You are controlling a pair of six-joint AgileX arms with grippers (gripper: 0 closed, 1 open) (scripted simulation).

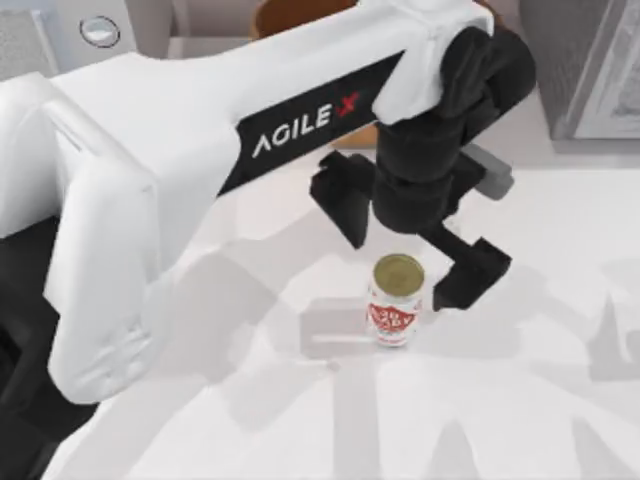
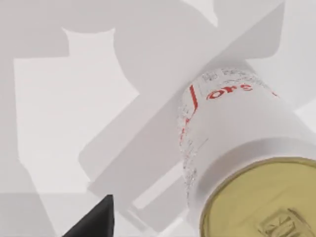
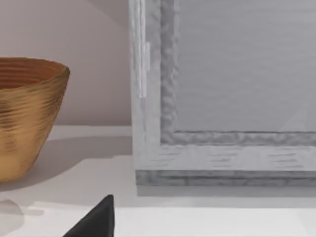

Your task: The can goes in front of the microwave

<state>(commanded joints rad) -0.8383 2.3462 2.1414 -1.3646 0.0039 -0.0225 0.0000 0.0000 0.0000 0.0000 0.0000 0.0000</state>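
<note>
The can (image 1: 394,303) stands upright on the white table, a white label with red lettering under a dull gold top (image 1: 398,273). My left gripper (image 1: 402,262) hangs open just above it, one black finger (image 1: 343,203) behind and to the left, the other (image 1: 470,274) beside its right. Neither finger touches the can. Up close in the left wrist view, the can (image 2: 242,133) fills the near side beside one dark fingertip (image 2: 94,222). The microwave (image 1: 60,35), pale with a round silver dial (image 1: 100,32), sits at the far left corner, partly hidden by my left arm.
A darker grey box with a white-framed door (image 1: 590,65) stands at the far right, close in the right wrist view (image 3: 222,98). A brown woven basket (image 3: 27,113) sits left of it, behind my left arm (image 1: 290,15). My right arm is parked facing them.
</note>
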